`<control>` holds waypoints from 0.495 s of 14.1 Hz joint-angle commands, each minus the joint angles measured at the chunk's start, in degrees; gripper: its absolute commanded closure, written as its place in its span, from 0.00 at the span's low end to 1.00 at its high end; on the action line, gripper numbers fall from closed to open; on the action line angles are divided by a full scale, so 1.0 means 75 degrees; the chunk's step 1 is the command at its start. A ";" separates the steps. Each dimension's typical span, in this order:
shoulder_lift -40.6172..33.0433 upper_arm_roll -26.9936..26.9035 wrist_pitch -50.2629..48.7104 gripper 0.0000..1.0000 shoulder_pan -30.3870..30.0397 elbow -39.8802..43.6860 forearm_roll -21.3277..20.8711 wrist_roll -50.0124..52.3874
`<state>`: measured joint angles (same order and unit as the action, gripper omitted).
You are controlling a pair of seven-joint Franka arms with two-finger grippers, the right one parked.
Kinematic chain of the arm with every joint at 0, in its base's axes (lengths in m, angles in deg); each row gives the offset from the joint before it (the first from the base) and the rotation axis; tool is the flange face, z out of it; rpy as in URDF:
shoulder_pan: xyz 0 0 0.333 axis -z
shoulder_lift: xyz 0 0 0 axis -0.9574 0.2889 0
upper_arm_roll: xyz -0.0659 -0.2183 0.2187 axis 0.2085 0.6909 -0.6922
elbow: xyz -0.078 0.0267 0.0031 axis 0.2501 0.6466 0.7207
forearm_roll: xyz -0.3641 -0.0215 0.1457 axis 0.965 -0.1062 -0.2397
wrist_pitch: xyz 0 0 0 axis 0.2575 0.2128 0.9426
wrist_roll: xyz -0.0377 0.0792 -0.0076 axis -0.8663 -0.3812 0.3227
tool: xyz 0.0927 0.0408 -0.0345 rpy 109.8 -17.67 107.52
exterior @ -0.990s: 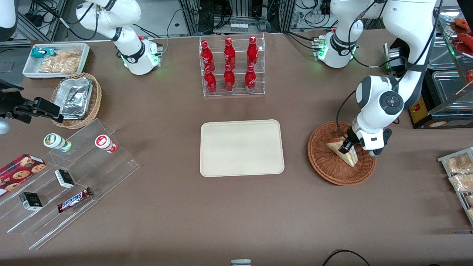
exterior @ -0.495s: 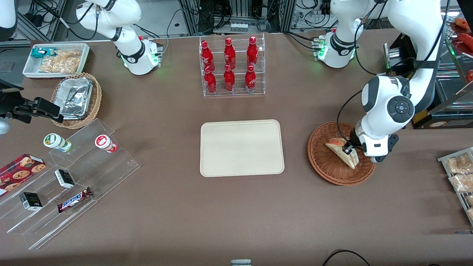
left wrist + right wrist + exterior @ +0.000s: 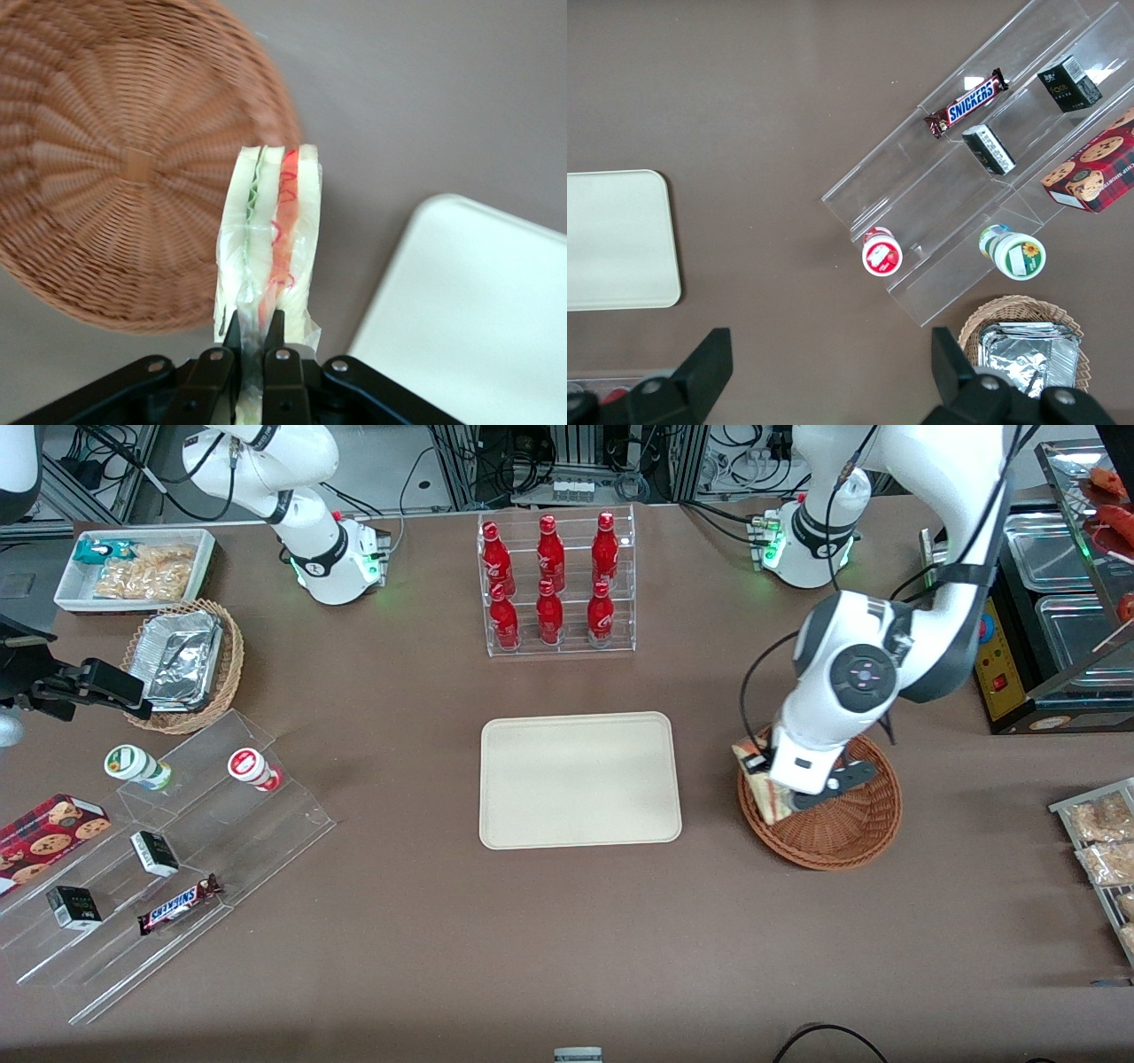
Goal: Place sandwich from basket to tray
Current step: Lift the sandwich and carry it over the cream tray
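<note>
My left gripper (image 3: pixel 764 772) (image 3: pixel 252 335) is shut on the wrapped sandwich (image 3: pixel 762 786) (image 3: pixel 270 239) and holds it in the air. The wedge hangs over the rim of the reddish-brown wicker basket (image 3: pixel 842 833) (image 3: pixel 115 168), on the side nearest the tray. Its cut edge shows pale bread with red and green filling. The basket holds nothing else. The beige tray (image 3: pixel 580 779) (image 3: pixel 469 310) (image 3: pixel 616 239) lies flat at the middle of the table, a short gap from the basket, with nothing on it.
A clear rack of red bottles (image 3: pixel 556 584) stands farther from the front camera than the tray. A stepped clear shelf with snacks (image 3: pixel 168 859), a tan basket of foil containers (image 3: pixel 182 664) and a white bin (image 3: pixel 133 567) lie toward the parked arm's end. Packets (image 3: pixel 1099 841) sit at the working arm's end.
The left gripper has lifted the sandwich off the basket's floor and carried it toward the tray, to above the basket's rim. The arm has swung the same way.
</note>
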<state>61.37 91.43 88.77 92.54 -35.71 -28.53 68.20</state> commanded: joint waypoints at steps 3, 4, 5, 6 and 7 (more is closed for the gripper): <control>0.1291 -0.0089 -0.0343 0.98 0.1276 0.1497 -0.0074 0.0130; 0.1537 -0.0089 -0.0320 0.98 0.1509 0.1743 -0.0062 0.0213; 0.1748 -0.0089 -0.0273 0.98 0.1674 0.1931 -0.0039 0.0225; 0.1971 -0.0089 -0.0250 0.98 0.1873 0.2142 -0.0015 0.0237; 0.2158 -0.0089 -0.0238 0.98 0.2084 0.2353 0.0008 0.0272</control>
<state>73.64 91.50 88.02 105.44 -23.51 -28.48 69.48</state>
